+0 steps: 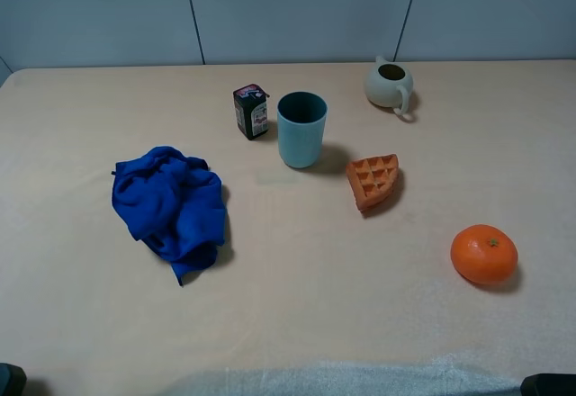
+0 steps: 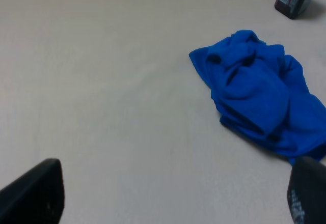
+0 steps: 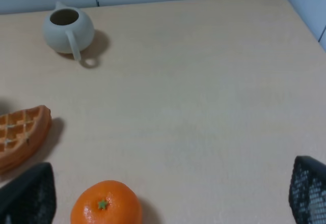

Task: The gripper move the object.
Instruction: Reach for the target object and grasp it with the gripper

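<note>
The object, a round bright orange mandarin (image 1: 484, 254) with a small green stem mark, sits on the table at the front right. It also shows in the right wrist view (image 3: 106, 203), just ahead of the open right gripper (image 3: 168, 196) and close to one of its black fingers (image 3: 30, 196). The gripper does not touch it. The left gripper (image 2: 170, 198) is open and empty over bare table, near the blue cloth (image 2: 257, 99). In the exterior high view only dark bits of the arms show at the bottom corners.
A crumpled blue cloth (image 1: 169, 200) lies at the left. A teal cup (image 1: 301, 129) and a small dark carton (image 1: 251, 111) stand mid-table. An orange waffle wedge (image 1: 374, 180) lies left of and behind the mandarin. A pale small jug (image 1: 391, 85) stands at the back right.
</note>
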`<move>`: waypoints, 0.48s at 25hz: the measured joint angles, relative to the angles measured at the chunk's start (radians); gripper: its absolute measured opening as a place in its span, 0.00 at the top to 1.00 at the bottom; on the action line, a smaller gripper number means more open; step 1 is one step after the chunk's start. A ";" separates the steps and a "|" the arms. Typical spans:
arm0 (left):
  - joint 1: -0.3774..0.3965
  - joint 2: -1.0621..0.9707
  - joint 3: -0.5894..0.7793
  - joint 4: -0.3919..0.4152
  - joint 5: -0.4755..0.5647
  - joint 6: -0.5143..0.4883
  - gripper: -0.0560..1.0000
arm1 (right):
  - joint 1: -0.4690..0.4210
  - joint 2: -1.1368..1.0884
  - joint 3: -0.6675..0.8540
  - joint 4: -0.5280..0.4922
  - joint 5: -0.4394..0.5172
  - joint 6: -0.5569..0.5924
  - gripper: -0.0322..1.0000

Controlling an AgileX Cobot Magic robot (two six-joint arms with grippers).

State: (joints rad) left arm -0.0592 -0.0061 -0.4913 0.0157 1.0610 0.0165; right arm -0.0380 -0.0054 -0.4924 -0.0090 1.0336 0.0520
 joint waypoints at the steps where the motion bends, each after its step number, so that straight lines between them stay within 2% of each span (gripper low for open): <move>1: 0.000 0.000 0.000 0.000 0.000 0.000 0.11 | 0.000 0.000 0.000 0.000 0.000 0.000 0.30; 12: 0.000 0.000 0.000 0.000 0.000 0.000 0.11 | 0.000 0.000 0.000 0.000 0.000 0.000 0.30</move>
State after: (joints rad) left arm -0.0592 -0.0061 -0.4913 0.0157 1.0610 0.0165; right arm -0.0380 -0.0054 -0.4924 -0.0090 1.0336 0.0520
